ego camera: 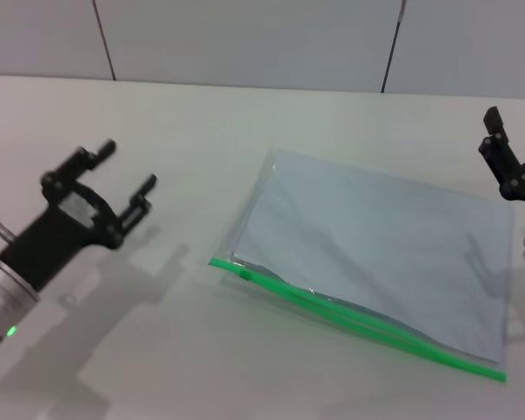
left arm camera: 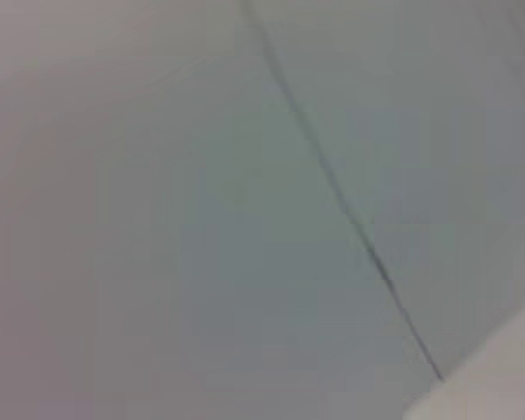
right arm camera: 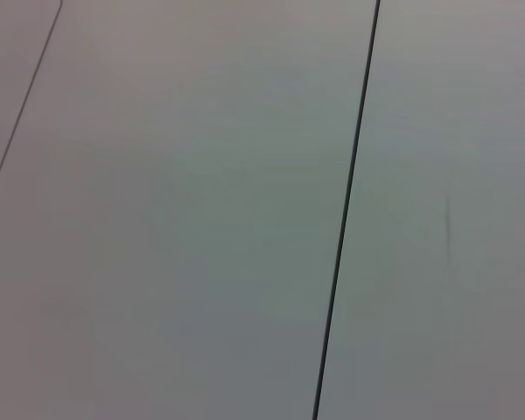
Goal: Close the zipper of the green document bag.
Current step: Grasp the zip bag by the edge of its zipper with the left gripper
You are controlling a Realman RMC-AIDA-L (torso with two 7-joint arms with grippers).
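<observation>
The green document bag [ego camera: 376, 249] lies flat on the white table, a clear pouch with pale blue-grey sheets inside. Its zipper [ego camera: 367, 325] is the bright green strip along the near long edge, and the two green lines split apart around the middle. A small green slider tab [ego camera: 243, 273] sits near the strip's left end. My left gripper [ego camera: 129, 168] hovers open and empty to the left of the bag, well apart from it. My right gripper [ego camera: 510, 162] shows only partly at the right edge, above the bag's far right corner. Both wrist views show wall panels, the left one also a corner of the white table.
The white table [ego camera: 192, 122] runs back to a grey panelled wall [ego camera: 245, 35] with dark seams. Bare tabletop lies between my left gripper and the bag, and in front of the zipper edge.
</observation>
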